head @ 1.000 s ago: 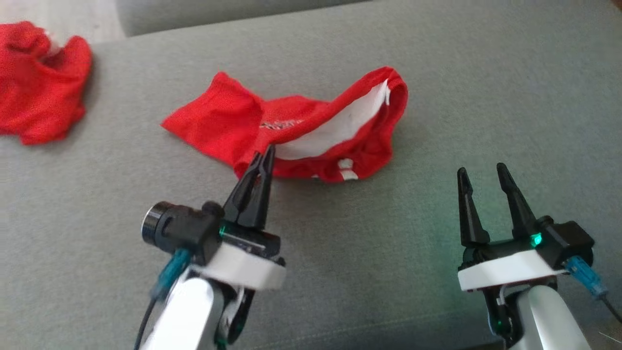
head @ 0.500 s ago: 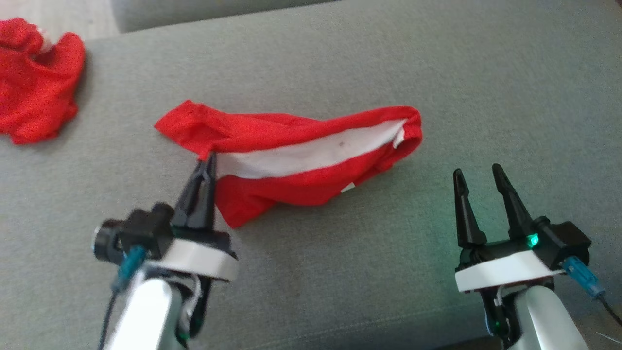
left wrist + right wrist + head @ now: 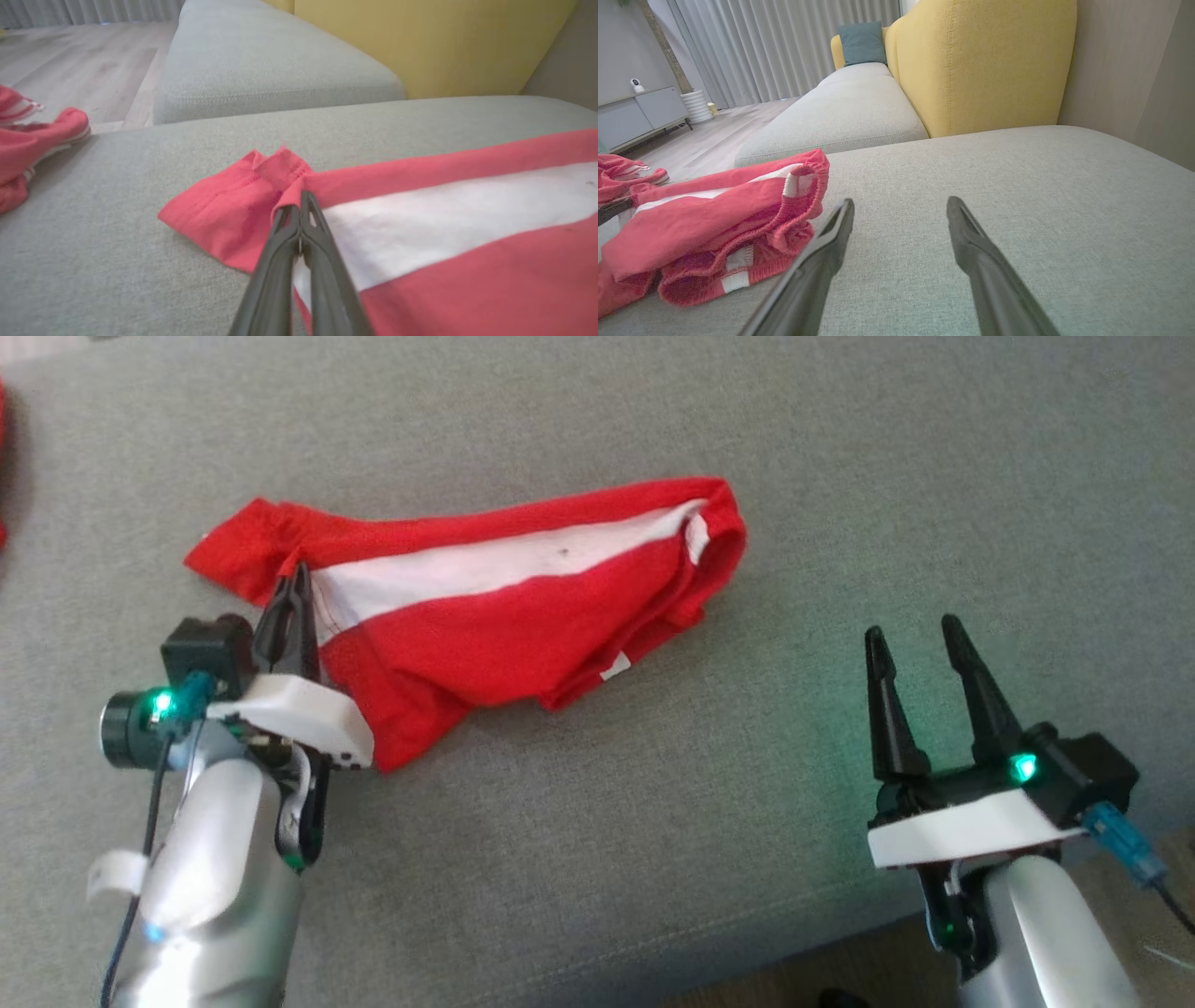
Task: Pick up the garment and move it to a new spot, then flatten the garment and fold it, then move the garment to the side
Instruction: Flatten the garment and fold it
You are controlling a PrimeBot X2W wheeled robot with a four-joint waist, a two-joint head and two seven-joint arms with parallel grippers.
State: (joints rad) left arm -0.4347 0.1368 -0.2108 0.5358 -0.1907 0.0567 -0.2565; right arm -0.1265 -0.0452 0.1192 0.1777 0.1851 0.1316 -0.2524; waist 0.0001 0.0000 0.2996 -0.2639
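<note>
Garment (image 3: 523,616): red with a white panel, lying crumpled and stretched left to right on the grey sofa (image 3: 653,821). It sits middle-left of the seat, with the gathered waistband at its right end.

Left gripper (image 3: 297,581): shut tight on a fold at the garment's left end, where red meets white. The wrist view confirms cloth nipped between the tips.

Right gripper (image 3: 913,630): jaws wide apart, holding nothing, well right of the garment and nearer than it.

Judgement: the step in hand appears to be shifting the garment by 1 pinch. To do it well, keep the pull low and steady so the cloth trails flat rather than bunching. A thin fold may slip, so avoid jerks. For flattening, the right gripper would best take the waistband end and draw against the left.

Not determinable:
- How many layers the left gripper holds.
- The garment's near-left corner, covered by the left wrist in the head view.
- The underside folds at the waistband.
- The other cloth (image 3: 28,144), red, far left, cut off by the frame edge.
- A dark speck on the white panel, too small to identify.
</note>
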